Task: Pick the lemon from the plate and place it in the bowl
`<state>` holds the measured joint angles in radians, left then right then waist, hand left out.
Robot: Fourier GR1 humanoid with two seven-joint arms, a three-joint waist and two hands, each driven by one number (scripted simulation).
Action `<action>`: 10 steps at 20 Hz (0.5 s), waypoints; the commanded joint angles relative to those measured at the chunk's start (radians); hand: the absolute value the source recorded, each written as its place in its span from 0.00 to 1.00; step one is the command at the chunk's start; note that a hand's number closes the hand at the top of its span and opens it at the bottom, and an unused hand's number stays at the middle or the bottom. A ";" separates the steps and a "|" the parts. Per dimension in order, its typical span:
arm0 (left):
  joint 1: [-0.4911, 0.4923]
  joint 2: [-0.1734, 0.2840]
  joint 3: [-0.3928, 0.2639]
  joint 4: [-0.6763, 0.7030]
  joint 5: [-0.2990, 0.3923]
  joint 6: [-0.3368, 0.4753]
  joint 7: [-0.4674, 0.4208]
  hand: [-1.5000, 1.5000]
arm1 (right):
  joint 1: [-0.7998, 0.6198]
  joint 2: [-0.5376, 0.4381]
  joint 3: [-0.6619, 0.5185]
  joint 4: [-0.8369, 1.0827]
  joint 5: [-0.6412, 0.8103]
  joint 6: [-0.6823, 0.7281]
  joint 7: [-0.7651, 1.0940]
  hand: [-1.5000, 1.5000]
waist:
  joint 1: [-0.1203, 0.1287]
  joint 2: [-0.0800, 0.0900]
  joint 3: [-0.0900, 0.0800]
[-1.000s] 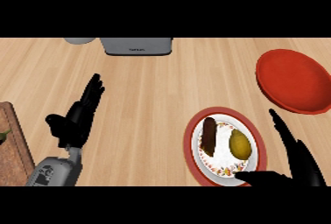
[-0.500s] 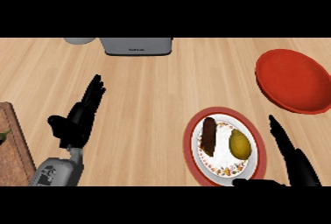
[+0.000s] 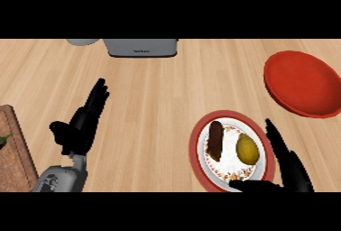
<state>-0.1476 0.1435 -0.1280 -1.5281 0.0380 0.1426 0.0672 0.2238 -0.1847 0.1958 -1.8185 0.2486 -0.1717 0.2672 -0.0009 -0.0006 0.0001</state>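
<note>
A yellow lemon (image 3: 247, 149) lies on a red-rimmed patterned plate (image 3: 203, 135) at the lower right, beside a dark brown oblong item (image 3: 216, 140). The red bowl (image 3: 303, 83) sits at the right edge, beyond the plate. My right hand (image 3: 288, 169) is open at the plate's right rim, its straight fingers (image 3: 274, 135) pointing away just right of the lemon and its thumb (image 3: 256, 185) over the plate's near edge. It does not hold the lemon. My left hand (image 3: 81, 126) rests open at the left, fingers up.
A wooden board (image 3: 15, 153) lies at the left edge, with a bit of green on it. A grey appliance (image 3: 140, 47) and a pale round object (image 3: 82, 41) stand at the counter's far edge. Bare wood lies between plate and left hand.
My right hand has drawn back toward the lower edge and shifted slightly left, staying open beside the lemon. The lemon, plate and left hand have not moved.
</note>
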 commanded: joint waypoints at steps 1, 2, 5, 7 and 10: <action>0.079 0.020 0.011 -0.116 -0.001 -0.037 0.056 0.50 | -0.006 0.026 -0.021 0.047 -0.009 0.013 -0.023 0.00 | 0.002 0.000 0.000; -0.052 -0.041 0.010 0.009 -0.028 0.014 0.057 0.50 | -0.014 0.039 -0.035 0.041 -0.026 0.005 -0.010 0.00 | -0.003 0.000 0.000; 0.004 -0.038 0.014 -0.036 -0.027 -0.027 0.043 0.50 | -0.038 0.056 -0.058 0.166 -0.009 0.001 -0.113 0.00 | 0.000 0.000 0.000; -0.023 -0.036 0.050 0.029 -0.038 -0.036 -0.002 0.50 | -0.030 0.076 -0.024 0.158 0.035 -0.008 -0.107 0.00 | -0.001 0.000 0.000; -0.011 -0.026 0.059 -0.014 -0.027 -0.045 0.039 0.50 | -0.040 0.046 -0.054 0.217 0.077 -0.017 -0.118 0.00 | 0.000 0.000 0.000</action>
<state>-0.1553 0.1115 -0.0928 -1.5491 0.0068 0.1174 0.1060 0.1976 -0.1387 0.1505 -1.6692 0.2786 -0.1732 0.1726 -0.0014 -0.0003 0.0000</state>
